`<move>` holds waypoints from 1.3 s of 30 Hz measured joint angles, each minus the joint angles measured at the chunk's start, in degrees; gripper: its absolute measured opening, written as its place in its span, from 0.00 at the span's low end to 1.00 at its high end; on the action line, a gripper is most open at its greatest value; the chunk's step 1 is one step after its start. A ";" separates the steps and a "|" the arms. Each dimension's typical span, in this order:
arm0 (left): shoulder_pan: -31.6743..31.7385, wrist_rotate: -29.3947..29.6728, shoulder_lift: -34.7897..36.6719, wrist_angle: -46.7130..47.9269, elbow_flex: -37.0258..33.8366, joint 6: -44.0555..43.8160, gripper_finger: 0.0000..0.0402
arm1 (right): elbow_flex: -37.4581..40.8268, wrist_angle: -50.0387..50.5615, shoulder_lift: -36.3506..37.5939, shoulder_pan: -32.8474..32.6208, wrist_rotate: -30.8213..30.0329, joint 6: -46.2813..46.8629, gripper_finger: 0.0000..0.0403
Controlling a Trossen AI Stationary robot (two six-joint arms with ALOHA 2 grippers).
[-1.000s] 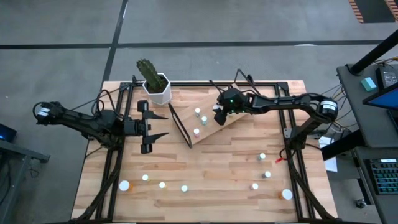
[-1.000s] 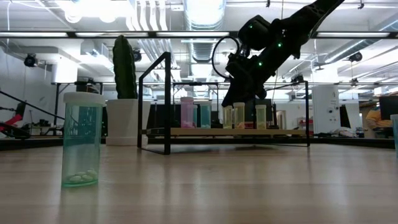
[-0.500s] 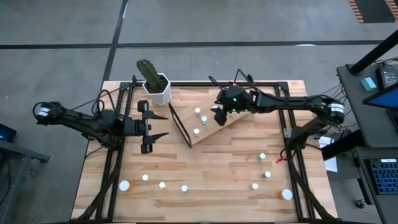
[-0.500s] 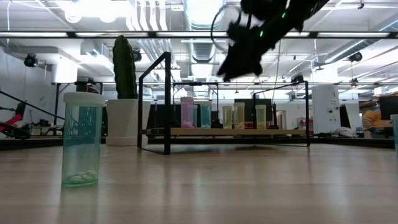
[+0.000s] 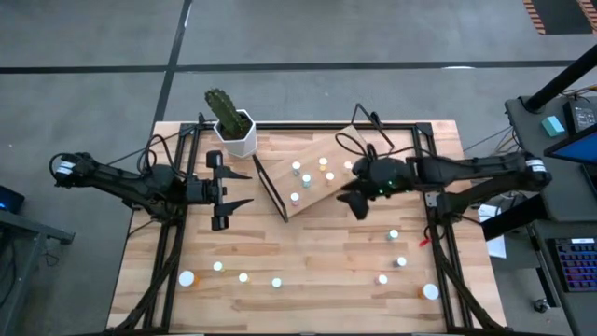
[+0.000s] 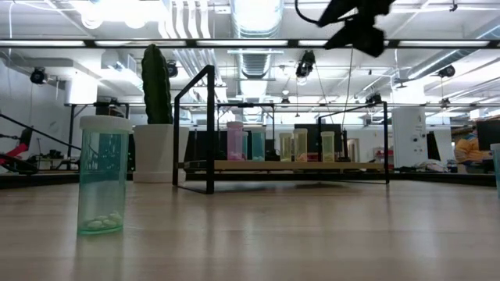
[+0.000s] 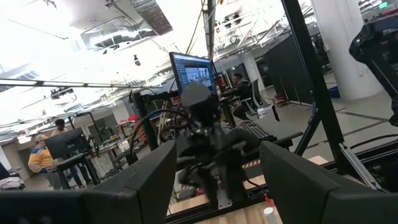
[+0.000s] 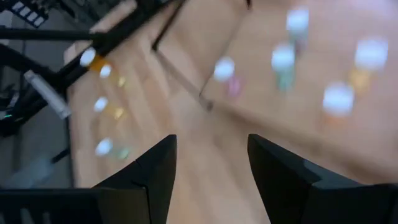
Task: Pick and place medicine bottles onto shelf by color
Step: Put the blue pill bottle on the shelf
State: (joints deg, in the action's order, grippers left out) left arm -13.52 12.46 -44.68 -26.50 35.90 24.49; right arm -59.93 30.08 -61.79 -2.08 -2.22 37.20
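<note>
The shelf [image 5: 312,191] is a tilted light-wood board on a black wire frame, mid-table. Several small medicine bottles [image 5: 296,168] stand on it, seen in a row in the low view [image 6: 301,146]. Several more bottles [image 5: 243,277] stand loose along the near edge and at the right [image 5: 393,235]. One green bottle [image 6: 104,176] stands close to the low camera. My right gripper [image 5: 354,203] hangs open and holds nothing, high beside the shelf's right end [image 8: 211,149]. At the table's left, my left gripper [image 5: 244,189] stands open and holds nothing [image 7: 217,149].
A white pot with a cactus [image 5: 233,131] stands at the far edge, left of the shelf. Black frame rails [image 5: 177,233] run along both sides of the table. Bare wood lies between the shelf and the near row of bottles.
My right gripper has risen from over the shelf and swung toward the table's right and near edges, rolling as it went; it is off the shelf's right end now. Its fingers stay open. The bottles on the shelf stand as before.
</note>
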 joint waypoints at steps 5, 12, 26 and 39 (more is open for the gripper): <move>0.00 0.01 -0.05 -0.02 0.00 0.00 0.53 | -4.61 13.96 -1.00 -0.96 8.76 14.76 0.46; 0.00 0.01 -0.19 0.01 0.00 0.00 0.53 | -6.63 37.48 -4.07 -4.76 12.85 28.69 0.47; 0.00 0.00 -0.45 0.04 0.00 0.22 0.53 | 6.53 35.19 -3.55 -12.39 12.75 43.50 0.67; -0.01 0.00 -0.43 0.03 0.00 0.44 0.53 | 13.59 29.79 -3.98 -15.70 10.77 47.76 0.64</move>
State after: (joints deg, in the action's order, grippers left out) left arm -13.52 12.46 -45.10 -26.47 35.90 24.93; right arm -46.34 59.87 -65.78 -17.78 8.55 84.96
